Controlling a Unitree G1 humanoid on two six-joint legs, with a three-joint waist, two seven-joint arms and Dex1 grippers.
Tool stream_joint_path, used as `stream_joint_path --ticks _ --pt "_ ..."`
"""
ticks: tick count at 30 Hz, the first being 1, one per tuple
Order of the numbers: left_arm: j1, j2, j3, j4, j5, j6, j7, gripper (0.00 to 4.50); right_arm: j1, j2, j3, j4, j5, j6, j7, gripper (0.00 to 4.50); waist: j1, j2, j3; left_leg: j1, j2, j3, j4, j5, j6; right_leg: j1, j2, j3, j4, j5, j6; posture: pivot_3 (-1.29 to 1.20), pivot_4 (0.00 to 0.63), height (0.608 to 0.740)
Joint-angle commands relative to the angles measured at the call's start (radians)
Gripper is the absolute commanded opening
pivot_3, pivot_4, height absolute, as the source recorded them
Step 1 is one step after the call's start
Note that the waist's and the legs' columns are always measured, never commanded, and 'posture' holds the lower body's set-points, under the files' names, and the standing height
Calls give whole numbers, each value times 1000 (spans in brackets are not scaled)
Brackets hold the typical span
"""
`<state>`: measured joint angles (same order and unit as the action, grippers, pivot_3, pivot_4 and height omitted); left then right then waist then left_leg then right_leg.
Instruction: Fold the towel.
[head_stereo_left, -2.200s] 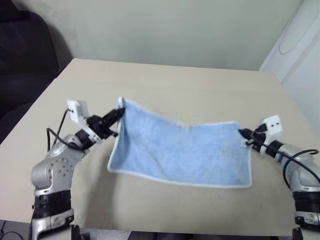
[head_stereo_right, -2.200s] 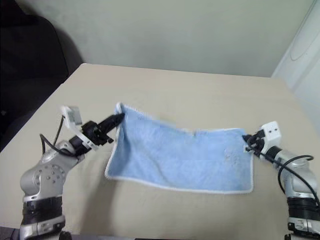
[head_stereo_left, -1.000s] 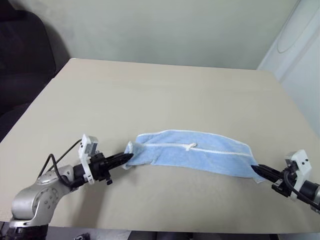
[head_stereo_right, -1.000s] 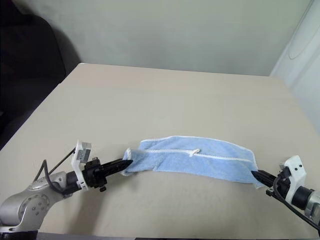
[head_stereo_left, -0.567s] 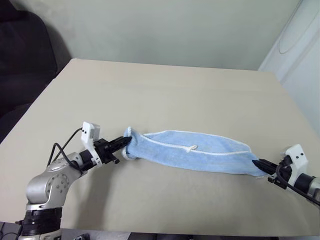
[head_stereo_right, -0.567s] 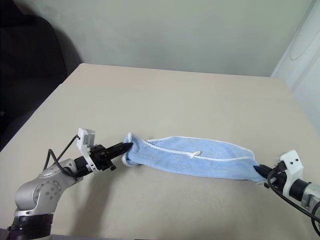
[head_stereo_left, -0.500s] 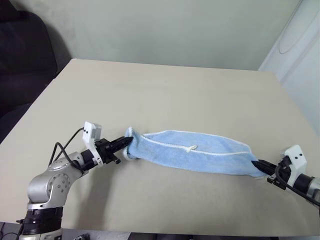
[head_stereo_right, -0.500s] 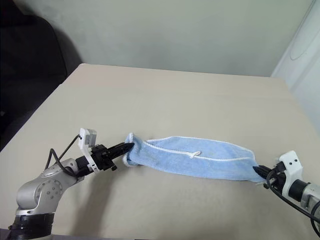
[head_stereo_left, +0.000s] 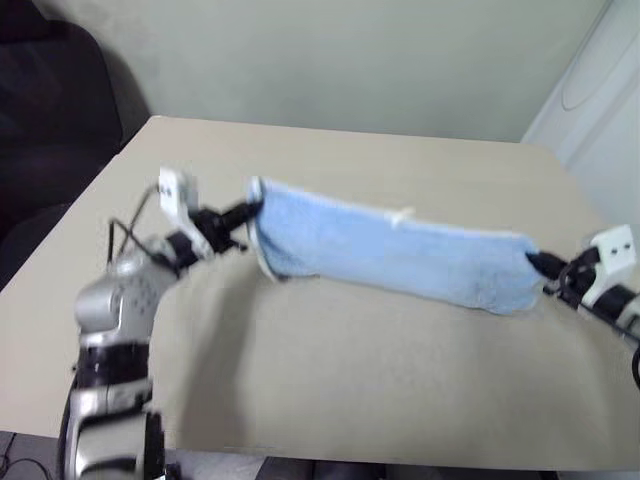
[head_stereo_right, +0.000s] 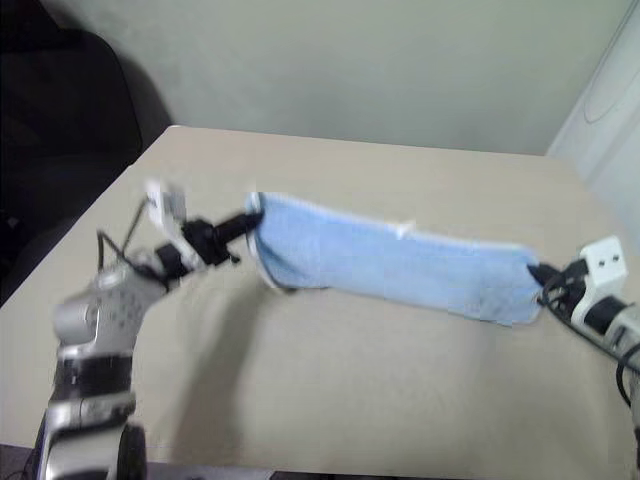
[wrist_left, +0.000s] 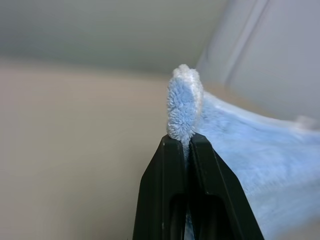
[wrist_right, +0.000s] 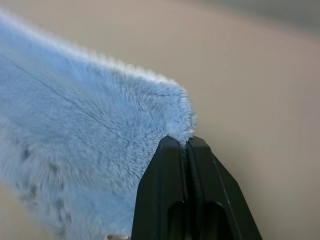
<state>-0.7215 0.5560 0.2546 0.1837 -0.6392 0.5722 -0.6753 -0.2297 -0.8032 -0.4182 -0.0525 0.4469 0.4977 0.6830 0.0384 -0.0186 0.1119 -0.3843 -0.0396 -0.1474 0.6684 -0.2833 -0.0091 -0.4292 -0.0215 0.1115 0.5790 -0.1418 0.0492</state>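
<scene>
The towel (head_stereo_left: 390, 250) hangs stretched across the middle of the frame, over the beige table (head_stereo_left: 400, 380). The left hand (head_stereo_left: 248, 211) pinches its left end, the right hand (head_stereo_left: 533, 262) its right end. Behind stands a pale wall (head_stereo_left: 330, 60); a dark chair (head_stereo_left: 40, 110) sits upper left. The arms are blurred.

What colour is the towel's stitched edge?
White, against the light blue towel; it shows best in the left eye view, along the top edge.

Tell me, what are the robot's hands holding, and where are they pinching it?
Both hold the blue towel. The left hand pinches its left end, the right hand its right end, so it hangs stretched between them above the table.
</scene>
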Motion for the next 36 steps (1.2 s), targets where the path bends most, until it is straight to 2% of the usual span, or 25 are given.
stream_joint_path --ticks 1,2,4,7,9,16,18,22,24,32,36 --pt "-205 13 7 210 72 -154 -40 0 -174 -68 -14 121 -25 -66 -1 29 0 0 0 0 0 0 -2 1 -2 0 0 0 -2 0 1 0 150 740" --pt "-254 15 7 259 78 -177 -63 0 -222 -74 -10 150 -27 -78 -1 29 0 0 0 0 1 0 -2 5 -9 -1 1 0 -3 1 2 0 150 740" --pt "-300 25 1 319 89 -211 -118 0 -266 -82 -10 187 -27 -97 12 29 0 0 0 -1 1 -1 -5 6 -11 -1 0 0 -6 3 5 0 150 740" --pt "-276 45 7 321 76 -196 -193 0 -229 -90 -32 171 -10 -101 39 29 -1 1 -1 2 1 -2 -7 5 -10 1 1 -1 -6 3 6 0 150 740" --pt "-191 59 22 248 31 -128 -233 0 -141 -85 -67 112 21 -76 62 29 -1 1 -1 1 1 -2 -6 4 -8 1 1 -1 -7 3 6 0 150 740" --pt "334 128 63 -237 -142 114 -285 0 328 -23 -194 -208 166 74 143 29 -2 0 0 -3 1 -1 -3 -3 -6 -1 1 -1 -4 -2 2 0 150 740" --pt "477 158 83 -365 -200 176 -299 0 447 -13 -224 -267 192 105 171 29 -3 -1 0 -5 1 -1 -4 -5 -12 -3 1 -1 -4 -6 3 0 150 740" --pt "701 213 79 -515 -222 213 -332 0 573 -13 -245 -294 215 132 214 29 -7 1 0 -5 1 -1 -3 -6 -12 -3 2 1 -2 -24 2 0 150 740" --pt "766 220 66 -548 -214 209 -337 0 610 -23 -233 -294 204 127 241 29 -10 1 0 -6 1 -1 -3 -7 -11 -5 1 1 -2 -29 0 0 150 740" --pt "796 199 51 -580 -232 210 -300 0 588 -48 -201 -253 163 104 252 29 -11 2 -3 -8 1 -1 -2 -8 -11 -8 1 1 1 -27 -4 0 150 740" --pt "706 148 72 -497 -232 211 -215 0 516 -45 -180 -214 137 85 219 29 -10 2 -4 -3 0 0 -2 -11 -11 -7 1 1 7 -23 -10 0 150 740"
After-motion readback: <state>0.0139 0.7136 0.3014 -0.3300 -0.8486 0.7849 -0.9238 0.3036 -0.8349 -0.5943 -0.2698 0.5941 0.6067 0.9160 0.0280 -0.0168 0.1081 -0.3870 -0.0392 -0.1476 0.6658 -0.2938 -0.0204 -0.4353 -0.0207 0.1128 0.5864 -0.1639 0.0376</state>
